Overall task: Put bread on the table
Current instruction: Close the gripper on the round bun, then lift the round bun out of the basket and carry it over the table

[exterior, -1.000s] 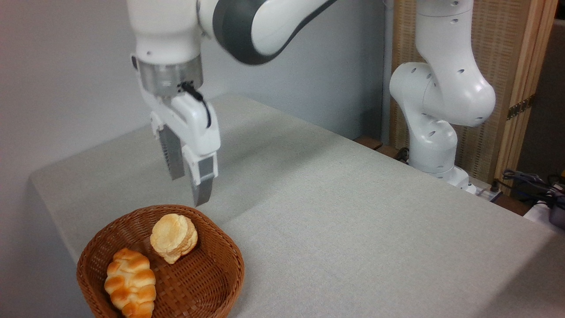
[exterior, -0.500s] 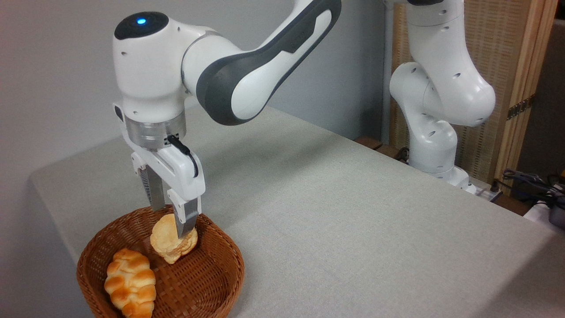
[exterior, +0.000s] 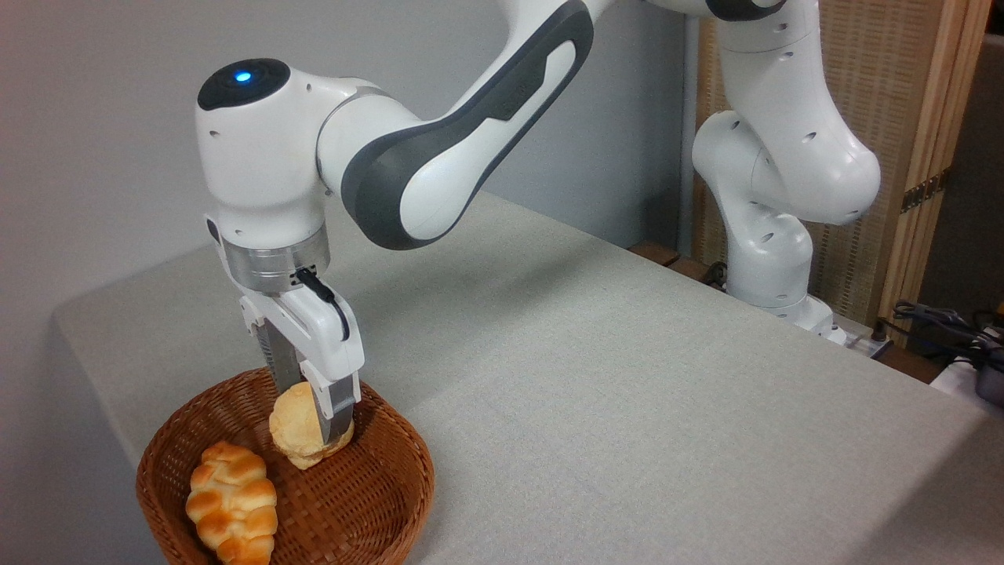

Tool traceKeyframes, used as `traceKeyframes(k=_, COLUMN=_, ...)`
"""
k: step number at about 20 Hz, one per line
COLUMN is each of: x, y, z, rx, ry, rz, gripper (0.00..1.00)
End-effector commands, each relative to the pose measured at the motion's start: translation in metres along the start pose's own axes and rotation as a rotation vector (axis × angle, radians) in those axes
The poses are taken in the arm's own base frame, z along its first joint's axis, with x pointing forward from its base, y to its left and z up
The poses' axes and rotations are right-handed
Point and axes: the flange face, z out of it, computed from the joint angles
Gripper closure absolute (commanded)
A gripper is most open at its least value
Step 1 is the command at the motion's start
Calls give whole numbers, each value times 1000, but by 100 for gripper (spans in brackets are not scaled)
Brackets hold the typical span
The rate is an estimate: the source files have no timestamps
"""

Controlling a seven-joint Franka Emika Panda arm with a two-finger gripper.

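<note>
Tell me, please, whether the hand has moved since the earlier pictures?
Yes. The hand has come down from above the wicker basket into it, and its fingers now straddle the round bun.

The table wears a plain grey-beige cloth; a brown wicker basket sits directly on it at the near left corner; the robot's white base stands just beyond its far right edge.

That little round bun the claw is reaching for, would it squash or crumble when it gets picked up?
Probably a little. The bread has a flaky, layered edge, so crumbs may shed where the gripper fingers straddle it. It looks puffy and light for its size, so lifting should be easy. Being round, it might roll once on the table.
</note>
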Motion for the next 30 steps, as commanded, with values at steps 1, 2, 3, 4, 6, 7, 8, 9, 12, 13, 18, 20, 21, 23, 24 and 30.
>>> traceKeyframes(k=1, x=3, y=-1, z=6, rx=29, ry=-10, rz=20, gripper=10)
traceKeyframes(k=2, x=2, y=-2, z=6, rx=45, ry=-23, rz=31, gripper=27)
traceKeyframes(k=3, x=3, y=-2, z=6, rx=48, ry=-22, rz=35, gripper=46)
traceKeyframes(k=4, x=3, y=-2, z=7, rx=47, ry=-25, rz=35, gripper=57)
traceKeyframes(k=6, x=2, y=-2, z=6, rx=48, ry=-25, rz=34, gripper=63)
traceKeyframes(k=7, x=2, y=-2, z=5, rx=50, ry=-23, rz=34, gripper=63)
traceKeyframes(k=8, x=2, y=-2, z=5, rx=49, ry=-24, rz=35, gripper=63)
traceKeyframes(k=9, x=2, y=-3, z=5, rx=49, ry=-24, rz=32, gripper=62)
traceKeyframes(k=12, x=2, y=-3, z=4, rx=51, ry=-21, rz=33, gripper=61)
traceKeyframes(k=13, x=2, y=-3, z=3, rx=52, ry=-20, rz=33, gripper=61)
traceKeyframes(k=18, x=2, y=-3, z=1, rx=53, ry=-19, rz=32, gripper=61)
traceKeyframes(k=20, x=1, y=-3, z=1, rx=53, ry=-19, rz=32, gripper=61)
traceKeyframes(k=21, x=1, y=-3, z=-2, rx=55, ry=-16, rz=31, gripper=61)
traceKeyframes(k=23, x=1, y=-1, z=-20, rx=71, ry=4, rz=32, gripper=61)
traceKeyframes(k=24, x=1, y=1, z=-27, rx=78, ry=10, rz=36, gripper=61)
traceKeyframes(k=30, x=-19, y=23, z=-95, rx=91, ry=13, rz=38, gripper=60)
